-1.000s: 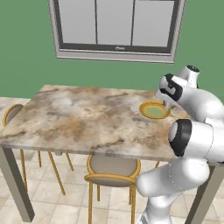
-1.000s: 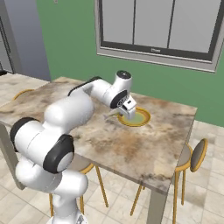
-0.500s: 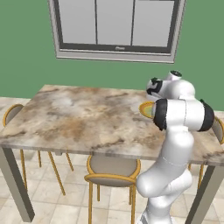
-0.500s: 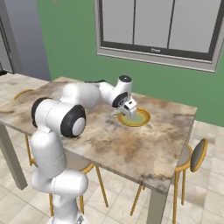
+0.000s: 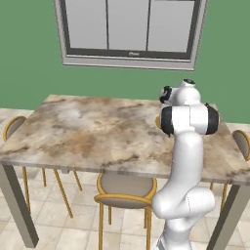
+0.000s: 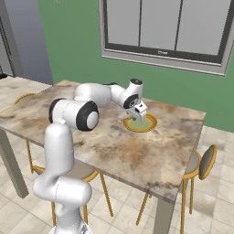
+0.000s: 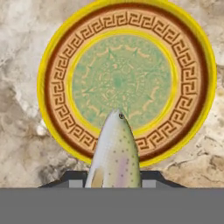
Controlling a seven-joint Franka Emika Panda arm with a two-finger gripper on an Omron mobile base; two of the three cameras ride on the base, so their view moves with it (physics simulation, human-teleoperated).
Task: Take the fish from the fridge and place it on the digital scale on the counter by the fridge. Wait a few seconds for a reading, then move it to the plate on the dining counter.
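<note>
Over the dining worktop (image 6: 68, 119), listed left to right.

Item 1: yellow-framed chairs (image 5: 124, 195), round grey seats, tucked under the near edge and at both ends.

Item 2: dining worktop, a large rectangular slab, beige-brown marbled and matt, on grey legs. It serves as the final station of the task.

Item 3: tool (image 6: 138, 111), at the end of the white arm, poised above the plate. It is closed on the fish, whose body rises between the two dark finger tips in the hand view. The height is judged to be a carrying hold kept until release.

Item 4: fish (image 7: 114, 153), slender and tapered, silvery grey-brown with faint speckles and a rosy flank. Its head points out over the plate's near rim, and it is not yet laid down.

Item 5: plate (image 7: 127, 26), round and flat, with a glossy yellow edge, a brown key-pattern band and a dull green centre. It lies toward the worktop's right end, directly beneath the fish.
</note>
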